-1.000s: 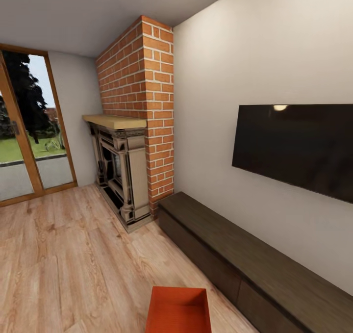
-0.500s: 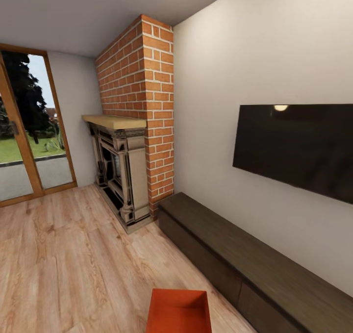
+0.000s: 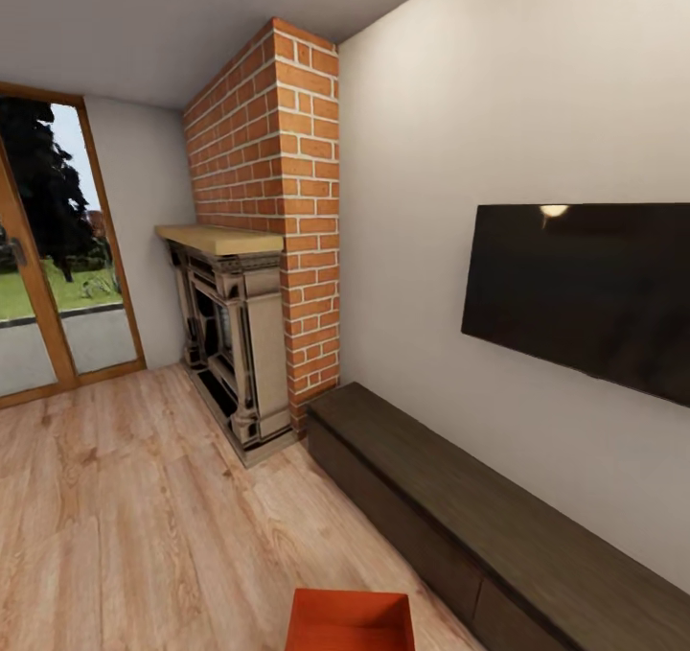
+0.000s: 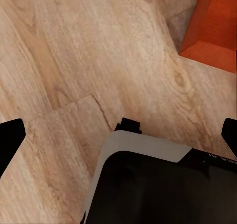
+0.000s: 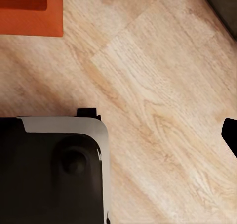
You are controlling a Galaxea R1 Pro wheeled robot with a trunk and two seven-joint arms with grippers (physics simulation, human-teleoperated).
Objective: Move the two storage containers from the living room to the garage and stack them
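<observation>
A: Where is the storage container (image 3: 351,620)?
B: It sits on the wood plank floor (image 3: 134,517) at 6 o'clock in the head view, near the dark low cabinet (image 3: 479,507). The brick fireplace (image 3: 251,277) is at 11 o'clock.
A: And the grippers?
B: The left gripper (image 4: 118,135) has its fingertips (image 4: 9,137) spread wide over the planks. For the right gripper (image 5: 228,135), one cannot tell.

The fireplace (image 3: 235,344) stands against the brick chimney (image 3: 268,210), glass doors (image 3: 53,248) to its left, a low cabinet (image 3: 479,526) to its right beneath the television (image 3: 585,296), 1 storage container (image 3: 350,620) on the plank floor (image 3: 144,517) before it.
</observation>
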